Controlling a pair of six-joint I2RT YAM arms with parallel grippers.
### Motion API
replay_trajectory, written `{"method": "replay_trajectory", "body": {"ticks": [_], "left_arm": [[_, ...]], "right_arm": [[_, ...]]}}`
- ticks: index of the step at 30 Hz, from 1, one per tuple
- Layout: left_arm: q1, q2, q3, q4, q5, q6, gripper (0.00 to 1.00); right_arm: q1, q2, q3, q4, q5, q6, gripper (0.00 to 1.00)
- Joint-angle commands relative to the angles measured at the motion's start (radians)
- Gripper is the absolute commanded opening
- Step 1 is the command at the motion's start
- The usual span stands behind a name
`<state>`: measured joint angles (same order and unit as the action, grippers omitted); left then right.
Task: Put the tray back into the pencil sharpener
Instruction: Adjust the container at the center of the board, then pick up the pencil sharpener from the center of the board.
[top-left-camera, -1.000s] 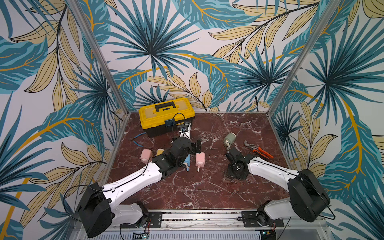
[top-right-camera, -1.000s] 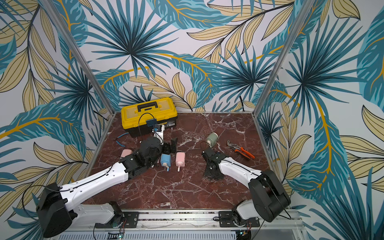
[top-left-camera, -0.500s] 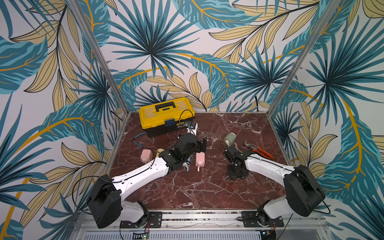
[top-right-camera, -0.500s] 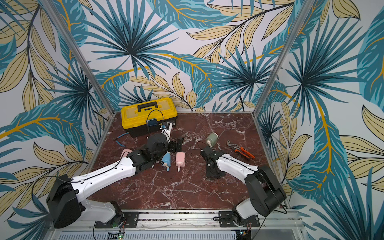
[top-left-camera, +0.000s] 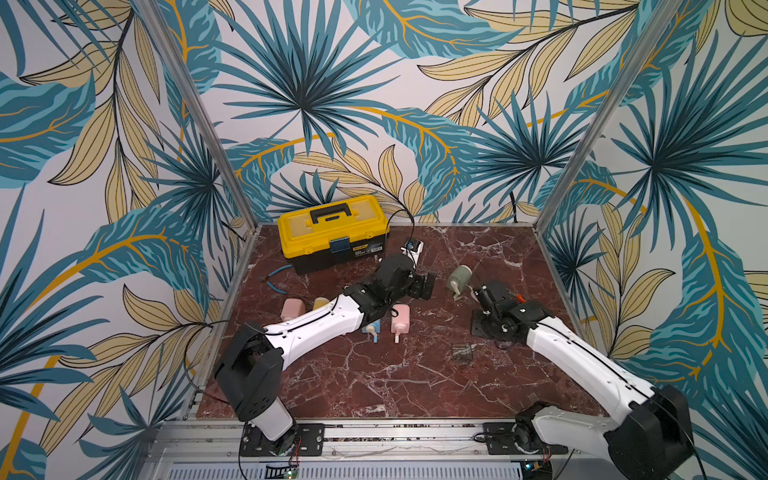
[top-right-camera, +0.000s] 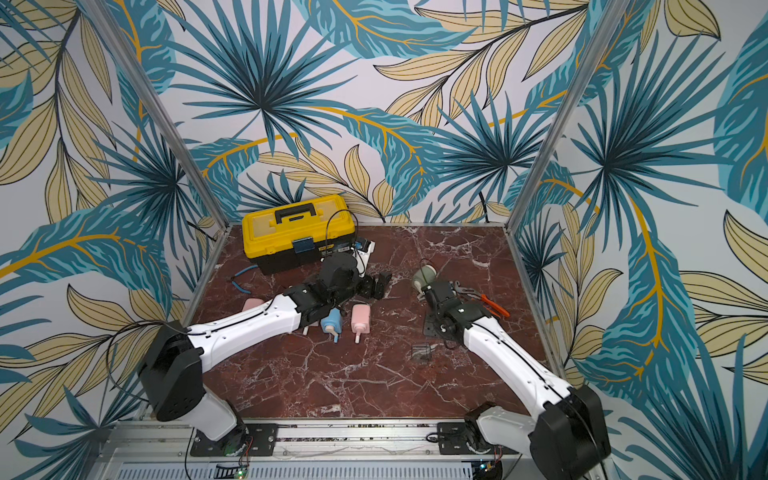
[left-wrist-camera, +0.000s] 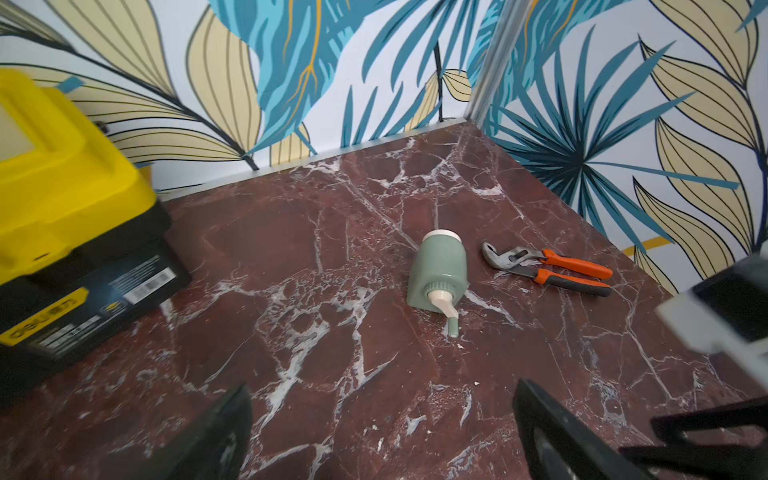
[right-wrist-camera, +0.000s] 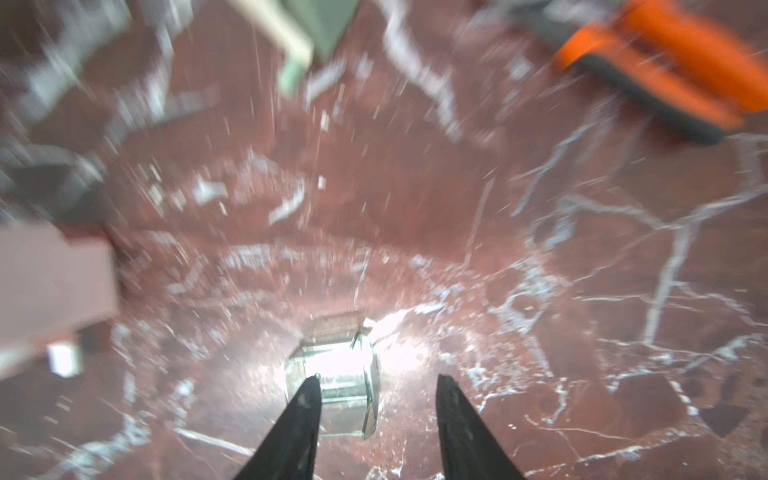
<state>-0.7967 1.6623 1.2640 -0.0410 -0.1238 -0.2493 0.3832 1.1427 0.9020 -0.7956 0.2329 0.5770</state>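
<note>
While both arms reach over the red marble tabletop (top-left-camera: 374, 386), the clear tray (top-left-camera: 462, 353) lies by itself on the stone. In both top views it sits right of centre and below the middle of the frame, and no finger closes on it. The green pencil sharpener (top-left-camera: 459, 279) lies on its side higher in the frame, crank end toward the viewer. It is apart from the tray (top-right-camera: 420, 352), and the right arm's wrist lies between the two.

The right wrist view is blurred. There the right gripper (right-wrist-camera: 378, 395) points down at the table with its two black fingers (right-wrist-camera: 305, 419) parted and nothing clamped between them. The tray (right-wrist-camera: 332, 374) shows at lower centre, and one fingertip overlaps its near edge; whether they touch cannot be told.

The left gripper (top-left-camera: 424, 286) hangs left of the sharpener (top-right-camera: 424, 276) in both top views. In the left wrist view its fingers (left-wrist-camera: 226, 432) stand at the lower corners of the frame, spread wide and empty. The sharpener (left-wrist-camera: 438, 270) is at centre, with orange-handled pliers (left-wrist-camera: 548, 266) just to its right.

A yellow toolbox (top-left-camera: 332, 232) stands at the upper left of the tabletop. A pink sharpener (top-left-camera: 401, 320) and a blue sharpener (top-right-camera: 331, 322) lie side by side beside the left forearm.
</note>
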Motion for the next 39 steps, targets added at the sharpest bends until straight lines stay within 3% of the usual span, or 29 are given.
{"method": "replay_trajectory", "body": {"ticks": [1, 6, 14, 26, 36, 39], "left_arm": [[-0.001, 0.087, 0.081, 0.004, 0.12, 0.066, 1.0], [-0.022, 0.243, 0.229, 0.0, 0.15, 0.122, 1.0], [-0.043, 0.467, 0.449, -0.01, 0.141, 0.131, 1.0], [-0.047, 0.75, 0.756, -0.123, 0.024, 0.151, 1.0], [-0.046, 0.873, 0.905, -0.223, 0.026, 0.159, 1.0], [-0.045, 0.881, 0.912, -0.227, 0.031, 0.161, 0.92]], "right_arm": [[-0.083, -0.097, 0.011, -0.085, 0.052, 0.044, 0.48], [-0.161, -0.188, 0.049, -0.155, 0.104, 0.0, 0.48], [-0.197, -0.198, 0.079, -0.203, 0.103, 0.007, 0.48], [-0.242, -0.164, 0.104, -0.22, 0.074, -0.034, 0.48], [-0.256, -0.176, 0.087, -0.223, 0.057, -0.034, 0.48], [-0.257, -0.179, 0.084, -0.223, 0.054, -0.033, 0.48]]}}
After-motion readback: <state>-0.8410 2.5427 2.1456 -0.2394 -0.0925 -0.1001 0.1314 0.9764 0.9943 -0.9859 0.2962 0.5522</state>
